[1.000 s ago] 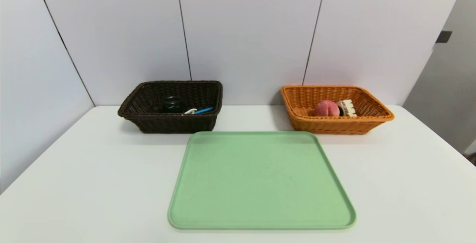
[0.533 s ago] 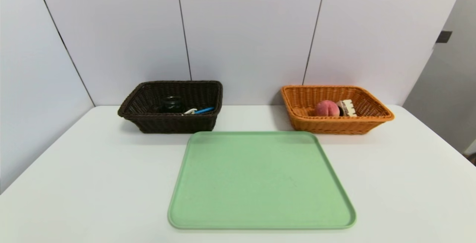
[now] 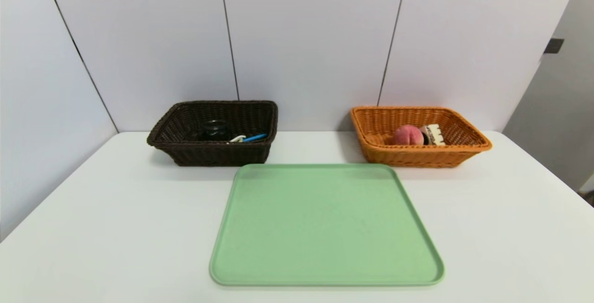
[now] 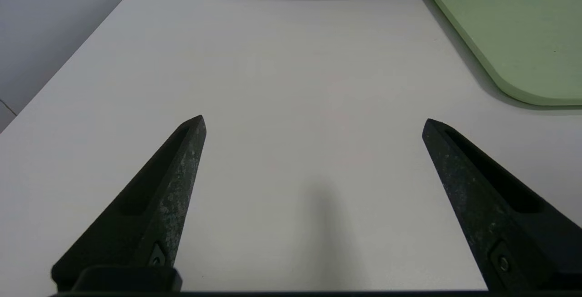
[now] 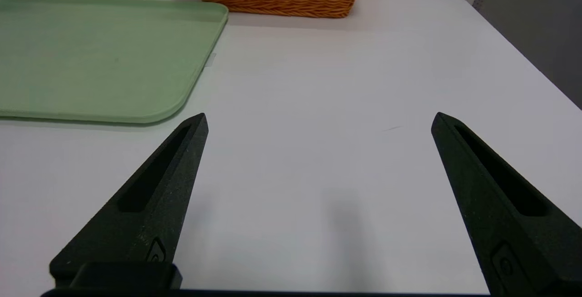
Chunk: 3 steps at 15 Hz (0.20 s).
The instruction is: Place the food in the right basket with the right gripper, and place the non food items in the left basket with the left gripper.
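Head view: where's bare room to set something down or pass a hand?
Bare: the whole tray; the tabletop left and right of it; the gap between the dark basket and orange basket, behind the tray. Crowded: the orange basket's middle, with peach against cake.

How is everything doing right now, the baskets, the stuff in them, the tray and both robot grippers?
Dark brown basket: upright, holding things
Orange basket: upright, holding food
Peach: in orange basket
Cake wedge: beside peach
Green tray: flat, bare
Left gripper: open, over table
Right gripper: open, over table
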Motion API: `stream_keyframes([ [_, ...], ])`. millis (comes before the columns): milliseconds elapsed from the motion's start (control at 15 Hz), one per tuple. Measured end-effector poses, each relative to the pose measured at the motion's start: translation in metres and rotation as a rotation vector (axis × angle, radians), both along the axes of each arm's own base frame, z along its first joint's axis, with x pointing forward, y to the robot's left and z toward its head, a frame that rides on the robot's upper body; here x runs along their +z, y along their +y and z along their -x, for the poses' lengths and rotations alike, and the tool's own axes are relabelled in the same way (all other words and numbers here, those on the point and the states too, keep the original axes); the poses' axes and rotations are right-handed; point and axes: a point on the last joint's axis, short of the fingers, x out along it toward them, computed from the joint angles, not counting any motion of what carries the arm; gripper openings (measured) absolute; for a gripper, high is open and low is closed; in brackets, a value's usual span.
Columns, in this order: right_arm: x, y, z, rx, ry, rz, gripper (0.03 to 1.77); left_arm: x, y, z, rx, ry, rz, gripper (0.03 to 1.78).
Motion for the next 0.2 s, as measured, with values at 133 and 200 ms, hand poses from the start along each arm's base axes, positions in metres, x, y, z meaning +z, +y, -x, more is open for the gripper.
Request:
stream_keyframes([
  [133,0.0005,-0.0001,0.0001,-0.007,-0.002,-0.007,1.69,0.0000,0.0000,0.0000,0.001,0.000,0.002,1.69],
  [200,0.0009,-0.0001,0.0000,-0.005,-0.008,-0.008,1.69,0.0000,0.0000,0.0000,0.001,0.000,0.003,1.69],
])
